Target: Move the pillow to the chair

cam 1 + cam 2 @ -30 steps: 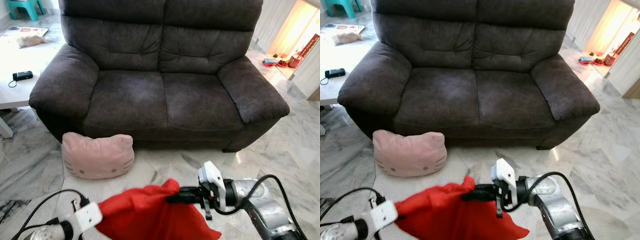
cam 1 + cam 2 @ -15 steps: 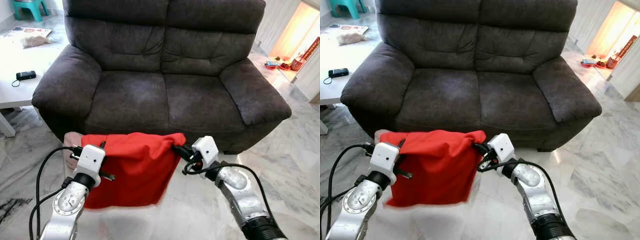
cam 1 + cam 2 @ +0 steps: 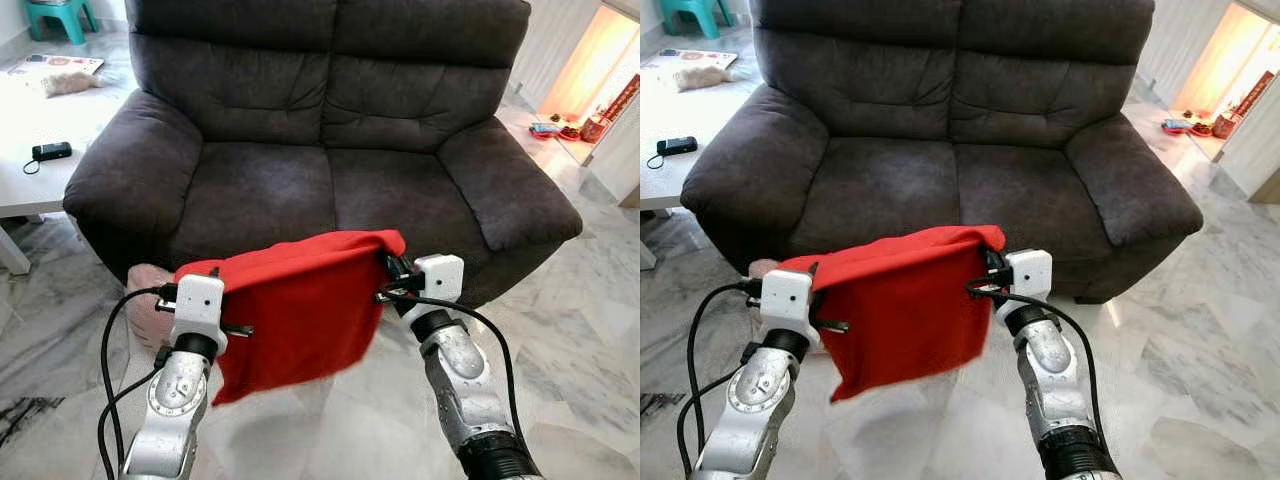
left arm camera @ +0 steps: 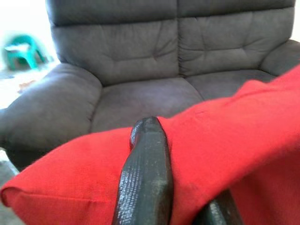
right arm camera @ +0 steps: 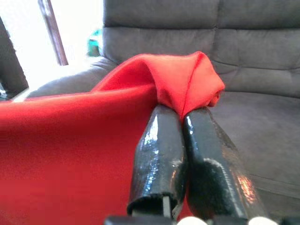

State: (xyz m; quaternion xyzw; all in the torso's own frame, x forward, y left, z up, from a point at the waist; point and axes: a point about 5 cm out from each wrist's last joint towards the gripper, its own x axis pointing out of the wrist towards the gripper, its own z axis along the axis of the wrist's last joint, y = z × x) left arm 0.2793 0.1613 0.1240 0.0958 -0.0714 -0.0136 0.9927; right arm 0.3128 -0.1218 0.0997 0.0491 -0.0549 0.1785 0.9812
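Now the red cloth [image 3: 295,305] hangs in the air between the two grippers, in front of the dark grey sofa [image 3: 320,150]. The left gripper [image 4: 154,140] pinches one top corner with its fingers closed on the cloth. The right gripper [image 5: 183,126] pinches the other top corner tight. A pink pillow [image 3: 145,310] peeks out on the floor behind the left arm.

red cloth [image 3: 300,305] lifted higher, nearer sofa [image 3: 330,190]
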